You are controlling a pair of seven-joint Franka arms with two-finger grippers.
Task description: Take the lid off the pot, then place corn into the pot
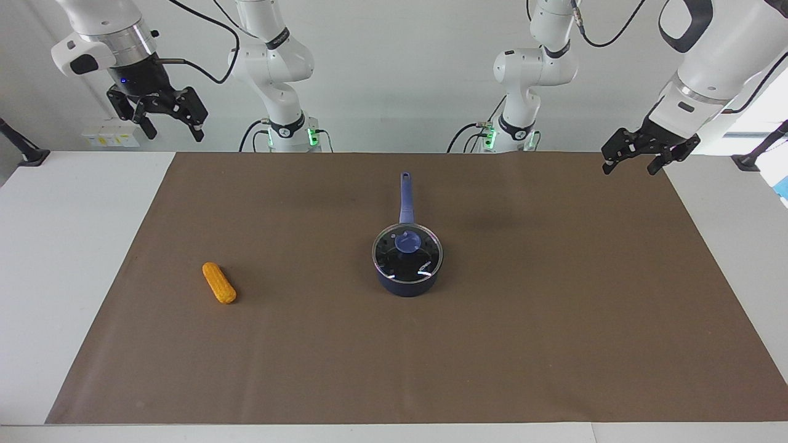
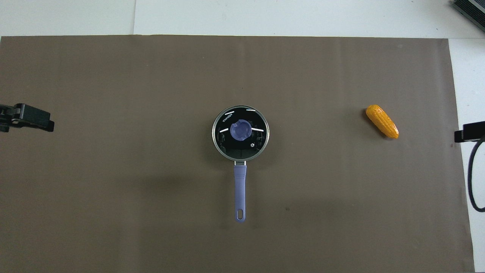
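The pot [image 1: 407, 280] is seen standing near the middle of the brown mat [image 1: 554, 320], its long blue handle [image 1: 406, 198] laid straight toward the robots. The lid [image 1: 407, 251] is seated flat on the pot's rim, the blue knob [image 1: 407, 242] at its centre; the dark inside is glimpsed through the glass. The corn [image 1: 219, 283] is found lying on the mat toward the right arm's end of the table, well apart from the pot, set slantwise. The right gripper [image 1: 172, 128] is held up in the air at its own end of the table, over the white table [image 1: 68, 246] edge near the middle of the mat's side; its fingers are spread apart and nothing is carried between them. The left gripper [image 1: 630, 166] is likewise raised, over the mat's edge at the left arm's end, fingers parted and bare. Neither gripper is in contact with pot, lid or corn.
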